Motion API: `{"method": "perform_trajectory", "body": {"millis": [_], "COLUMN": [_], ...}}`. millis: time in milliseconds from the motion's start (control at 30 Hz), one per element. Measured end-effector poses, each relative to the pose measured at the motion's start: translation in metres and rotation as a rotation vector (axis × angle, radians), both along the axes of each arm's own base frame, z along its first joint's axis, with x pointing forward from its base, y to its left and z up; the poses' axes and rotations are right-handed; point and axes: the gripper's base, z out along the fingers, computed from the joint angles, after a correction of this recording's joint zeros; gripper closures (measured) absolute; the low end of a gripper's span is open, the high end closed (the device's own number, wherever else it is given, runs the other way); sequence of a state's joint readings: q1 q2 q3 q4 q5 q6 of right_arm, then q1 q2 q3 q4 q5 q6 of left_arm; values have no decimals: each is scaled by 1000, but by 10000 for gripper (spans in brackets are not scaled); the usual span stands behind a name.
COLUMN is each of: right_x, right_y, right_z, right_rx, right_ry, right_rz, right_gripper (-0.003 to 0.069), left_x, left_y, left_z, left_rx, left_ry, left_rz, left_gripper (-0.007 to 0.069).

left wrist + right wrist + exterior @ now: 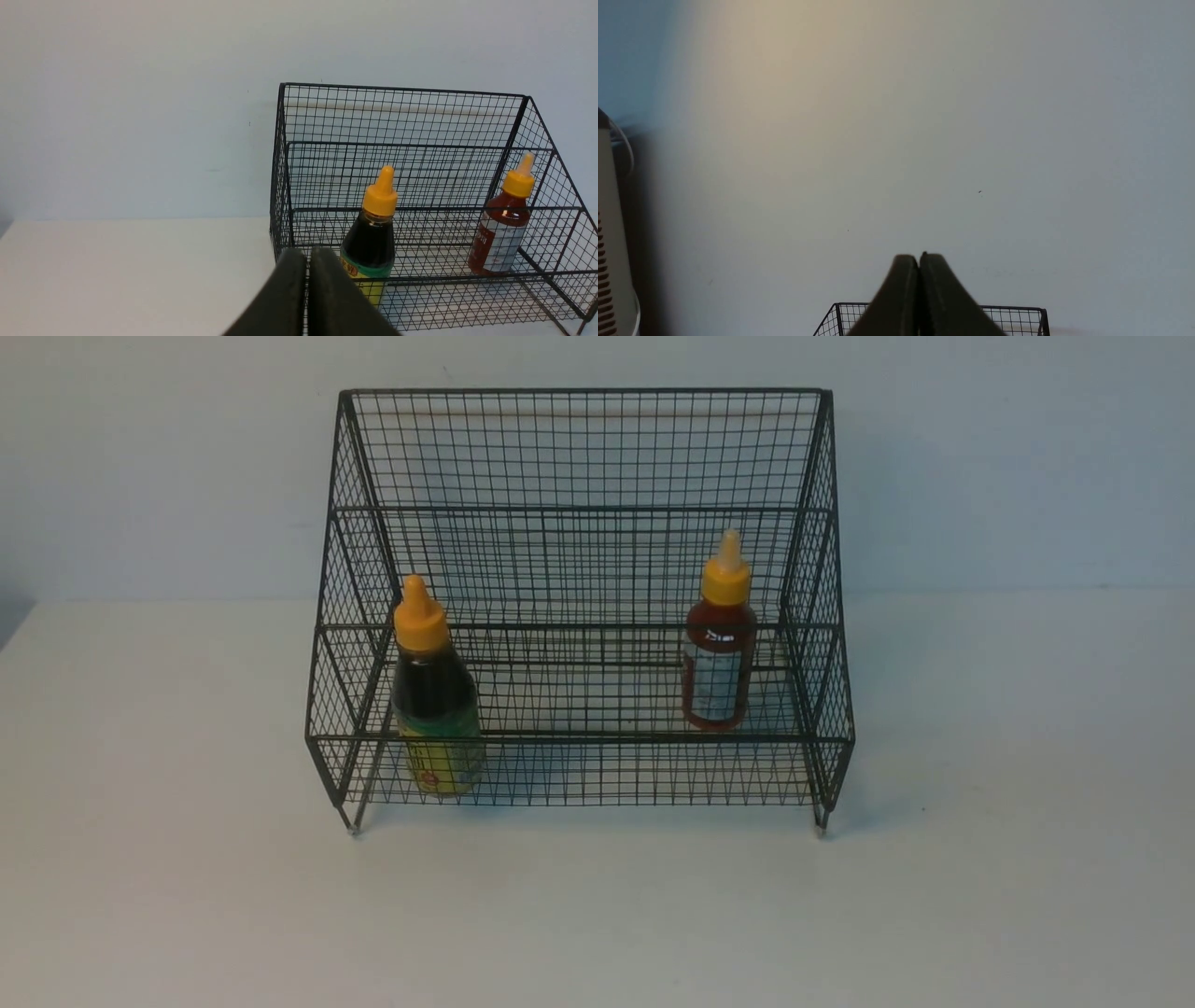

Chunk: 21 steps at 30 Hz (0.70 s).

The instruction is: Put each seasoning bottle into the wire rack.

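— Where are the bottles?
— Both upright inside the wire rack (597,738): dark-sauce bottle (435,709) front left, red-sauce bottle (717,663) right, a step back
— And the grippers?
— Left gripper (307,261) pressed closed, empty, with the dark-sauce bottle just beyond it; right gripper (919,266) closed too, pointing above the rack

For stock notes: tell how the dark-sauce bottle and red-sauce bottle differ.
The dark-sauce bottle is wider with a green-yellow label; the red-sauce bottle is slimmer with a white one. The dark-sauce bottle stands at the left front, the red-sauce bottle a step back at right. Both stand upright in the wire rack, yellow-capped.
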<state>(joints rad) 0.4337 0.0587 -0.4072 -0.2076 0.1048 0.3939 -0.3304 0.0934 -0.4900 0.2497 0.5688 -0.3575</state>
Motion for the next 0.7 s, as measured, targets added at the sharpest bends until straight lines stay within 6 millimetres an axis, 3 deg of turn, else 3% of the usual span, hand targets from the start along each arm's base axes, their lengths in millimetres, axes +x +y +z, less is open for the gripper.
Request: {"method": "perform_trajectory", "body": {"millis": [533,700], "right_x": [0,0], "right_y": [0,0], "right_z": [0,0], "right_rx": [1,1], "right_ry": [0,0], "right_rz": [0,0], "right_gripper": [673,673], "left_x": [0,0], "left_y": [0,-1], "left_z": [-1,-12], "left_rx": [8,14], "left_ry": [1,18], "left_rz": [0,-8], "left_gripper": [629,629]}}
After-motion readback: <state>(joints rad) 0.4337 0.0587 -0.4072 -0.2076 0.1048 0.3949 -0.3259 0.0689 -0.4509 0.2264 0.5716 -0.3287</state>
